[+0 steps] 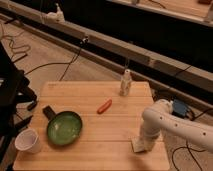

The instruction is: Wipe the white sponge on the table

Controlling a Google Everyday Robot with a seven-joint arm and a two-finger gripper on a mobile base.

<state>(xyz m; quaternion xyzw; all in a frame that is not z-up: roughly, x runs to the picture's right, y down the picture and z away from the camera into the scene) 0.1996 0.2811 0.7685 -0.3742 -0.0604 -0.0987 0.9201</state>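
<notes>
White sponge (136,147) sitting flat on wooden surface (90,95), near front right corner: small pale off-white square pad. Gripper (142,144) pointing straight down onto it, jaws closed, gripping sponge. Green pan (65,128) and paper cup (28,141) sitting at left. Small white bottle (125,83) standing at far edge.

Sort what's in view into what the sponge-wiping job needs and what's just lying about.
In the job: white sponge; table; gripper, shut on the sponge near the table's near right corner.
Lying about: green pan; paper cup; small white bottle; reddish sausage-shaped item.
</notes>
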